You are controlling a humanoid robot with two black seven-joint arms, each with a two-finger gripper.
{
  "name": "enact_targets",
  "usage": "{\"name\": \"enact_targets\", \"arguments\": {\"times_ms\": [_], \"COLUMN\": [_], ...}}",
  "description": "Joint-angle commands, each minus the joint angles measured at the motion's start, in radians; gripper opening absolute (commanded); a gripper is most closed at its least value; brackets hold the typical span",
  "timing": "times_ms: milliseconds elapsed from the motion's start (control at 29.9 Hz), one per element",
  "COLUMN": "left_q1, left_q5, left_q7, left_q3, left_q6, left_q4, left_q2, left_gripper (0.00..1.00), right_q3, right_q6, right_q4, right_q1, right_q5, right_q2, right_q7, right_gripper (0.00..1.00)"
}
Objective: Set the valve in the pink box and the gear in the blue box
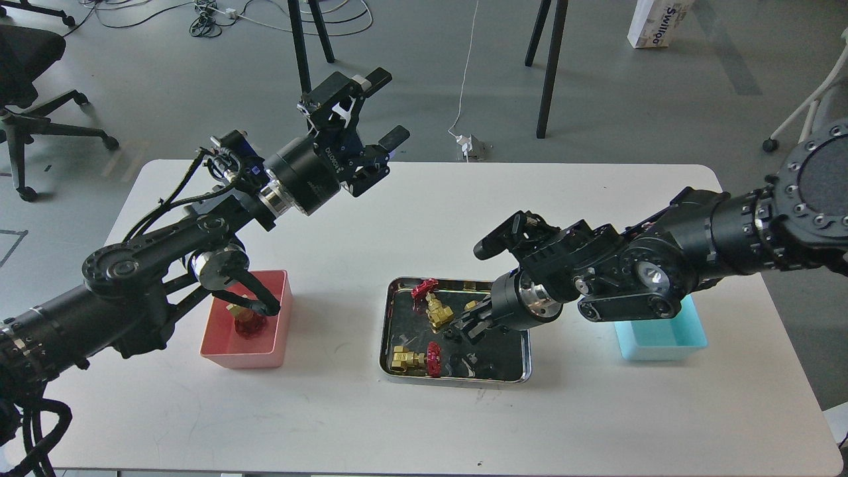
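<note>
The left fingers (382, 109) hang spread above the surface's far edge. The right fingers (464, 324), above the tray (391, 361), look nearly clenched, though I cannot tell.

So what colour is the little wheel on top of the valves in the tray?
Dark red, on the valve in the head view.

1. A white rectangular table (344, 424) with rounded corners carries everything.
2. Salmon-pink plastic bin (271, 344) sits toward its left.
3. Shiny steel tray (386, 331) lies at centre.
4. Light cyan-blue plastic bin (659, 341) sits right.
</note>
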Motion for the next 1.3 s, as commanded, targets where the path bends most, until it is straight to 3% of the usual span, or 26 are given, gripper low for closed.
{"name": "enact_targets", "arguments": {"times_ms": [0, 134, 234, 334, 534, 701, 868, 1002, 1136, 1269], "left_q1": [0.000, -0.002, -0.002, 0.000, 0.000, 0.001, 0.000, 0.000, -0.011, -0.058], "left_q5": [0.000, 0.000, 0.000, 0.000, 0.000, 0.000, 0.000, 0.000, 0.000, -0.003], "left_q7": [0.000, 0.000, 0.000, 0.000, 0.000, 0.000, 0.000, 0.000, 0.000, 0.000], "left_q3": [0.000, 0.001, 0.003, 0.006, 0.007, 0.012, 0.010, 0.010, 0.004, -0.013], "left_q6": [-0.003, -0.003, -0.003, -0.003, -0.003, -0.003, -0.003, -0.003, -0.023, -0.143], "left_q4": [0.000, 0.000, 0.000, 0.000, 0.001, 0.003, 0.007, 0.023, 0.078, 0.236], "left_q2": [-0.011, -0.023, -0.032, -0.034, -0.034, -0.034, -0.032, -0.032, -0.029, -0.032], "left_gripper": [0.94, 0.94, 0.94, 0.94, 0.94, 0.94, 0.94, 0.94, 0.94, 0.95], "right_q3": [0.036, 0.068, 0.082, 0.094, 0.165, 0.205, 0.211, 0.281, 0.493, 0.814], "right_q6": [-0.001, -0.001, -0.001, -0.001, -0.001, -0.001, -0.001, -0.003, -0.047, -0.056], "right_q4": [0.034, 0.046, 0.044, 0.040, 0.018, -0.008, -0.011, -0.011, -0.017, -0.018], "right_q1": [0.002, -0.044, -0.093, -0.139, -0.235, -0.270, -0.273, -0.272, -0.285, -0.351], "right_q5": [-0.003, -0.015, -0.043, -0.084, -0.101, -0.100, -0.097, -0.081, 0.071, 0.557], "right_q2": [-0.237, -0.481, -0.587, -0.646, -0.647, -0.635, -0.633, -0.647, -0.687, -0.693], "right_q7": [0.001, -0.001, -0.001, -0.003, -0.013, -0.038, -0.055, -0.055, -0.056, -0.015], "right_gripper": [0.13, 0.13, 0.13, 0.13, 0.15, 0.35, 0.62, 0.98, 0.99, 0.99]}}
